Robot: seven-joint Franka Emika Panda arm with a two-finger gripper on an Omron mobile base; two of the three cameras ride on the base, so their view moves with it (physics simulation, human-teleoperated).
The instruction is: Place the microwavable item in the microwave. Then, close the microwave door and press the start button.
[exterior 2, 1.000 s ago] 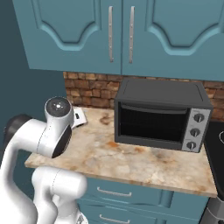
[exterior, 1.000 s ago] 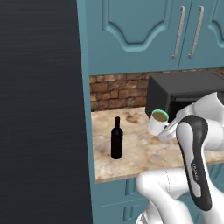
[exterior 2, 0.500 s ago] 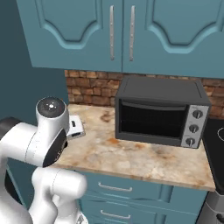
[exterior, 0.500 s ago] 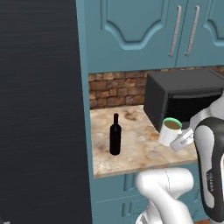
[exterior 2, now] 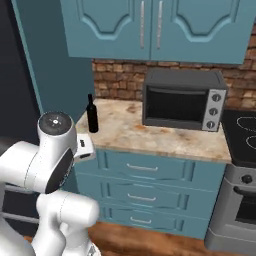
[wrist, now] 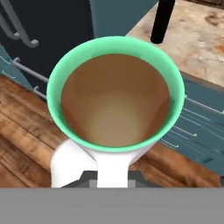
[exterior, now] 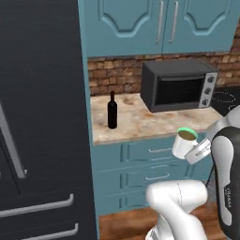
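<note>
The whole scene has shifted compared with a moment ago: the base has backed away from the speckled stone counter (exterior: 140, 124), so the lower blue drawers and the wooden floor now show, and this is the camera moving, not the things. The two-finger gripper (exterior: 199, 151) is clamped on the handle of the small white mug with a green rim and brown liquid (exterior: 183, 141), carried in the air in front of the counter edge, well apart from the dark wine bottle (exterior: 112, 110). I judge the mug is picked up, and the robot is travelling to the microwave, not the dark countertop oven with knobs (exterior: 180, 85).
</note>
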